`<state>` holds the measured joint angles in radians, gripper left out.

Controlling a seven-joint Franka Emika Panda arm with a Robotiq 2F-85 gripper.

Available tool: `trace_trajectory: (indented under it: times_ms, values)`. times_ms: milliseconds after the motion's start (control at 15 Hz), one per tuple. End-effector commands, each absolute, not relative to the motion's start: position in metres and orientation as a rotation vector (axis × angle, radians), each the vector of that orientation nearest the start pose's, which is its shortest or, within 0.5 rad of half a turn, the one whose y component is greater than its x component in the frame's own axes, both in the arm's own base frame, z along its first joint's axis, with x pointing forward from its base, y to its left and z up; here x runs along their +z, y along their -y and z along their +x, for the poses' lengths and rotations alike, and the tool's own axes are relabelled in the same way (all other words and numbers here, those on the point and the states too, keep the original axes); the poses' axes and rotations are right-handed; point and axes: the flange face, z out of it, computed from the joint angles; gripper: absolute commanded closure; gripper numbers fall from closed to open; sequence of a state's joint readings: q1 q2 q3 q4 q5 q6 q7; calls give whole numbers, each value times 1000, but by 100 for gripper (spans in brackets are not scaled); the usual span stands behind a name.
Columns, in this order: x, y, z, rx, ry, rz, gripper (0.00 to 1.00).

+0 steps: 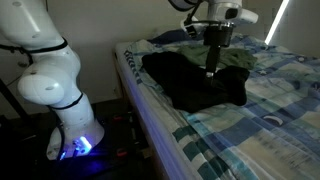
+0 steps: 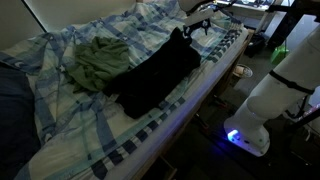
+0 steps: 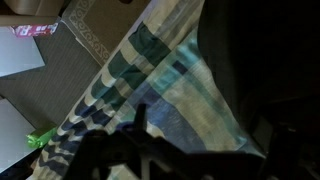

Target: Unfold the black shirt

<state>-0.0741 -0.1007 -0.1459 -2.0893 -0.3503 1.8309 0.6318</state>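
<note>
The black shirt (image 1: 195, 82) lies on the bed, stretched along it in both exterior views (image 2: 150, 78). My gripper (image 1: 211, 68) hangs at a slight tilt at the shirt's far edge, with its fingertips at the cloth (image 2: 188, 32). In the wrist view the shirt (image 3: 255, 60) fills the right side as a dark mass. My gripper (image 3: 200, 135) looks open there, with plaid sheet showing between the two dark fingers. The right finger merges with the black cloth, so I cannot see whether it touches.
The bed's blue plaid sheet (image 1: 270, 100) covers the mattress (image 2: 70, 120). A crumpled green garment (image 2: 98, 60) lies beside the shirt, away from the bed's edge. The robot's white base (image 1: 60, 95) stands on the floor next to the bed, and floor and a rug (image 3: 90, 40) show past the edge.
</note>
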Motion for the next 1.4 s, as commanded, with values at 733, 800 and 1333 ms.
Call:
trace_trajectory:
  times_ms: [733,800,1333]
  values:
    - [444,140,492,62,-1143,-3204,0]
    - [448,144,488,75,-1164,-3206,0]
    - [450,158,466,215,-1220,-3193,0]
